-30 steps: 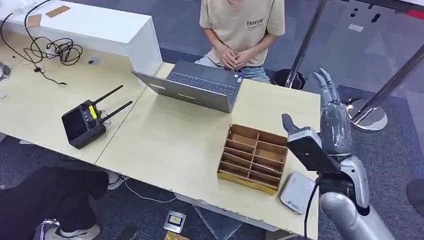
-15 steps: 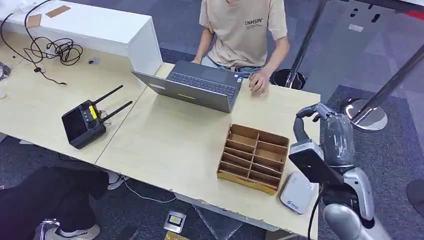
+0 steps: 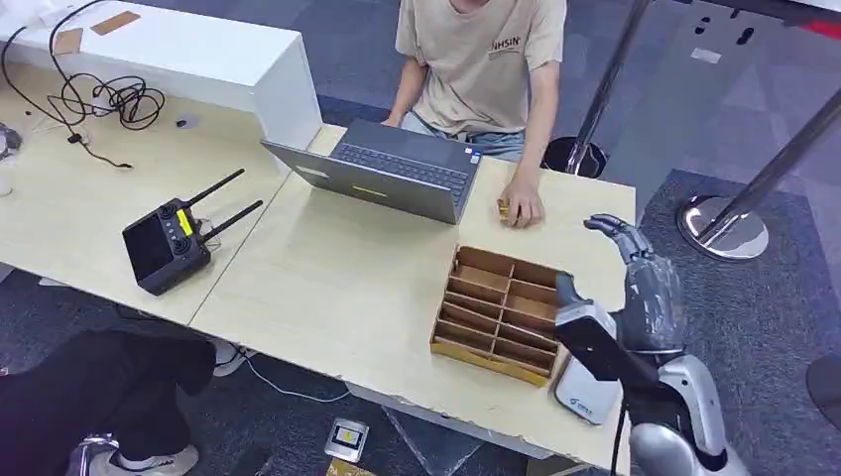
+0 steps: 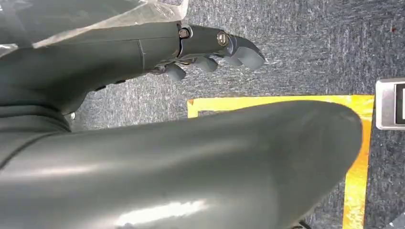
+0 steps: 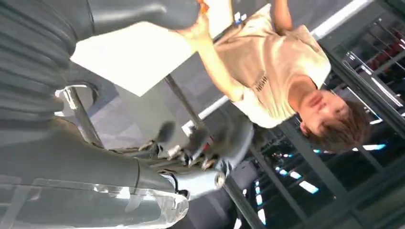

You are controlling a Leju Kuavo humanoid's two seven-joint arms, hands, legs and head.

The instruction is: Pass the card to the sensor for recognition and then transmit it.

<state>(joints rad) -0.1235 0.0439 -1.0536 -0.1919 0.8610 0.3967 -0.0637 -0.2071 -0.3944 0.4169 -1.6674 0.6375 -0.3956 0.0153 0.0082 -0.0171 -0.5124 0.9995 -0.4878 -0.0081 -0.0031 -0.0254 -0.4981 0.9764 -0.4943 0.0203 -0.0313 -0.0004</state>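
**Right robot hand raised beside the card box**

Right robot hand [image 3: 635,273] hovers empty, fingers apart and curled, over the counter [image 3: 337,268] edge, just beside the wooden divided box [image 3: 504,312]. A white sensor [image 3: 585,392] lies below it. Across the counter, a person's hand [image 3: 521,208] covers a small yellow card [image 3: 503,210] near the laptop [image 3: 392,178].

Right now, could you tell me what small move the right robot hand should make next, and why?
Probably reach forward toward the person's hand, which rests on the table by a small yellow item. The right robot hand is raised, holding nothing, near the divided box.
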